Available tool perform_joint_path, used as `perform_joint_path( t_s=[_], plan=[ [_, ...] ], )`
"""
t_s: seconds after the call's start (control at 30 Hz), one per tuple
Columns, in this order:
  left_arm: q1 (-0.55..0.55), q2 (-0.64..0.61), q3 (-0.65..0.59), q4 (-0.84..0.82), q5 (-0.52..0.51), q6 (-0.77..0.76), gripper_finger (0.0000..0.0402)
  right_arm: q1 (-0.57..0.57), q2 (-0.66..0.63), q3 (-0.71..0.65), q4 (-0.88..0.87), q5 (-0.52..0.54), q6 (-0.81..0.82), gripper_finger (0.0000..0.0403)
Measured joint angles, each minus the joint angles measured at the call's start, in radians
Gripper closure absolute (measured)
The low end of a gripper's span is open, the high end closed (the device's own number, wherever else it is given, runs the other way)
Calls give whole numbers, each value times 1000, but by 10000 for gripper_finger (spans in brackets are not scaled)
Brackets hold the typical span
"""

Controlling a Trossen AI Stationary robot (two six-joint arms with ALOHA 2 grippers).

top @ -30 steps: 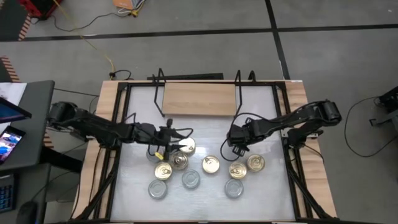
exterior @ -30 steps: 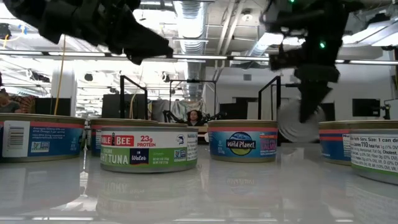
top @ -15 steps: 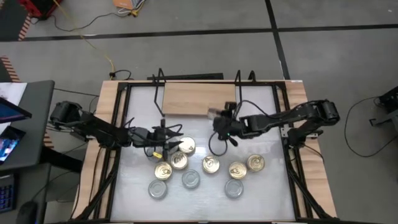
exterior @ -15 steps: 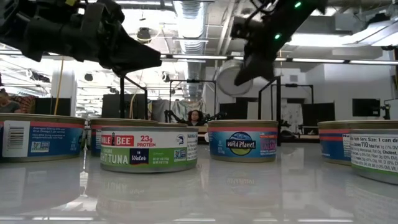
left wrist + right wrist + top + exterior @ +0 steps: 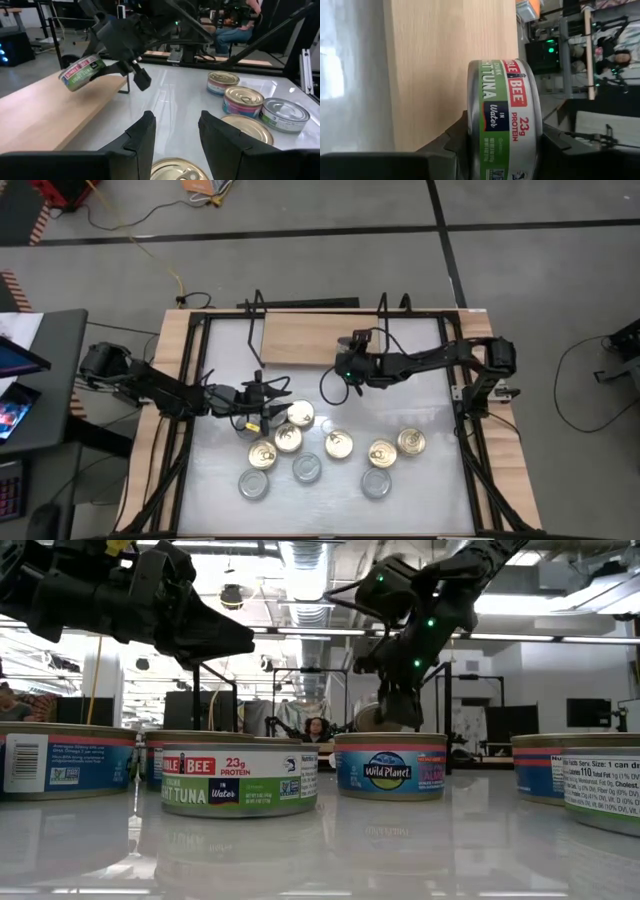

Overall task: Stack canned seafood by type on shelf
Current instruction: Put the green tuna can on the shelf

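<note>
While held by the right gripper (image 5: 502,145), the tin (image 5: 502,117) hangs over the shelf (image 5: 445,60).

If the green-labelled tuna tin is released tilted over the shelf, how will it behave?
The tuna tin looks rigid, so the right end effector should not dent it. Released edge-first onto the shelf, it may roll or topple flat.

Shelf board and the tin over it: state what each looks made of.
Low rectangular shelf board: looks like light, matte wood, with faint grain lines. Small round green-labelled tin in the right end effector: seemingly metal, with a dull grey rim and a glossy printed label.
</note>
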State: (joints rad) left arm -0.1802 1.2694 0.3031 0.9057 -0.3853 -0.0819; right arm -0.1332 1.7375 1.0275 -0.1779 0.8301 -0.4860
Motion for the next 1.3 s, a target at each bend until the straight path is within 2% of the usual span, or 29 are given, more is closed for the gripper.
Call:
perform_joint_path(
  t_s=[0.2, 0.43, 0.6, 0.73, 0.87, 0.97, 1.13, 1.3],
  plan=[
    [0, 0, 0, 0, 4, -6, 260, -16, -33, 2, -45, -117, 84, 175],
    [0, 0, 0, 2, 6, -11, 260, -13, -32, 2, -89, -121, 124, 110],
    [0, 0, 0, 2, 6, -12, 260, 11, -43, 24, -136, -123, 134, 97],
    [0, 0, 1, 0, 11, -13, 260, 0, -42, 76, -272, -122, 207, 97],
    [0, 0, 1, -2, 44, -2, 260, 48, -66, 125, -347, -137, 299, 97],
    [0, 0, 1, -13, 96, 11, 260, 106, -102, 132, -366, -261, 373, 97],
    [0, 0, 1, -18, 197, 28, 260, 177, -123, 131, -360, -621, 542, 97],
    [0, 0, 1, -10, 184, -2, 260, 250, -74, 131, -354, -845, 670, 111]
  ],
)
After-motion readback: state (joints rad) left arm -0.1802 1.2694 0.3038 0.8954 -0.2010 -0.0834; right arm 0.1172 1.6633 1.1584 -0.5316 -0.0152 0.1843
